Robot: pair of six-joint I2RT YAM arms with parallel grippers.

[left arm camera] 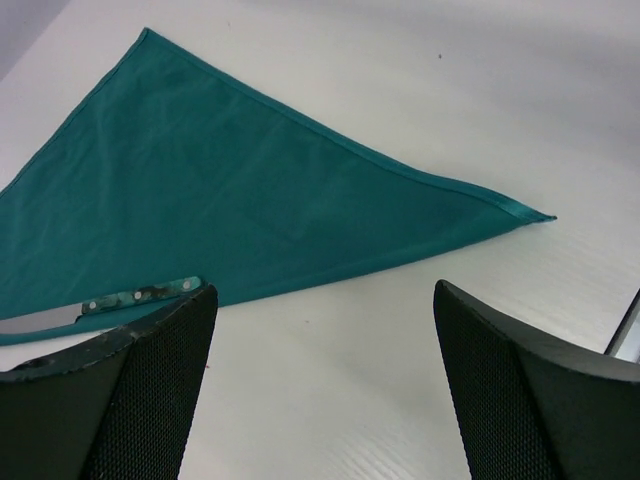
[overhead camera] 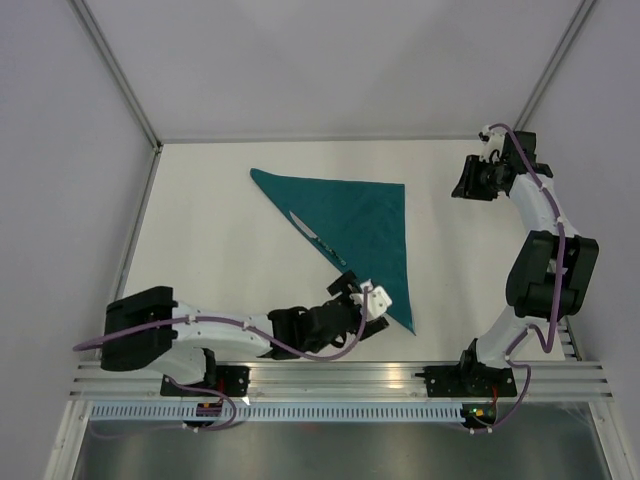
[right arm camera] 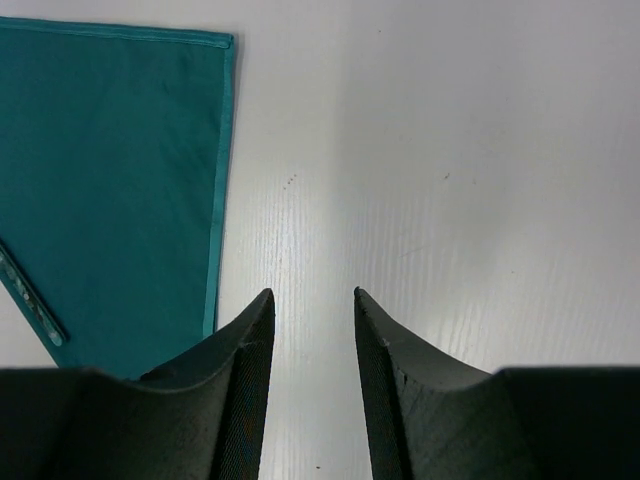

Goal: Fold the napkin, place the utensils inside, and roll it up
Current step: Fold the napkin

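Observation:
The teal-green napkin (overhead camera: 355, 220) lies folded into a triangle on the white table. A slim knife (overhead camera: 318, 237) lies on it along the long diagonal edge; its patterned handle shows in the left wrist view (left arm camera: 140, 296). My left gripper (overhead camera: 362, 293) is open and empty, well above bare table just beside the napkin's near corner (left arm camera: 520, 212), with the knife handle by its left finger (left arm camera: 150, 380). My right gripper (overhead camera: 462, 180) is open and empty at the far right, off the cloth. The napkin's right edge (right arm camera: 215, 200) lies left of its fingers.
An aluminium rail (overhead camera: 330, 378) runs along the near edge where both arm bases are bolted. Grey walls and frame posts (overhead camera: 115, 70) close in the table at the left, back and right. Bare white table (overhead camera: 210, 250) lies left of the napkin.

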